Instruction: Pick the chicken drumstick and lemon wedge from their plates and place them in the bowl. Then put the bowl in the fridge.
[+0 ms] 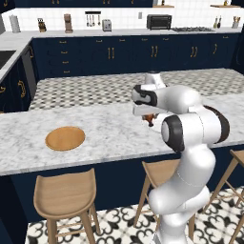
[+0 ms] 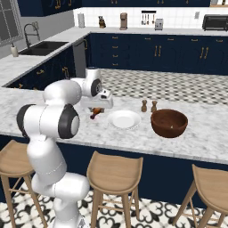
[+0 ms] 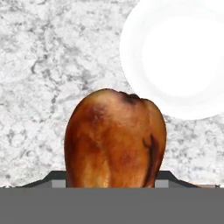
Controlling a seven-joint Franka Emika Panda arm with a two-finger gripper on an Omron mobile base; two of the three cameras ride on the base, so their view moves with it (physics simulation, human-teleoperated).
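My gripper (image 3: 114, 178) is shut on the chicken drumstick (image 3: 116, 138), a glossy reddish-brown piece that bulges up between the two dark fingertips (image 3: 56, 178). It hangs just above the marble island counter (image 2: 53, 104), left of the white ceramic plate (image 2: 124, 119). From the base views the drumstick (image 2: 95, 112) shows under the hand (image 1: 149, 116). The dark wooden bowl (image 2: 169, 122) stands right of the white plate. The tan wooden plate (image 1: 65, 138) lies far to the left on the counter. The lemon wedge and the fridge are out of view.
Two small brown shakers (image 2: 149, 106) stand behind the white plate. Wooden stools (image 2: 115, 171) line the near edge of the island. Navy cabinets (image 1: 109, 52) and a back counter with appliances lie beyond; a sink (image 2: 42, 46) is at the far left.
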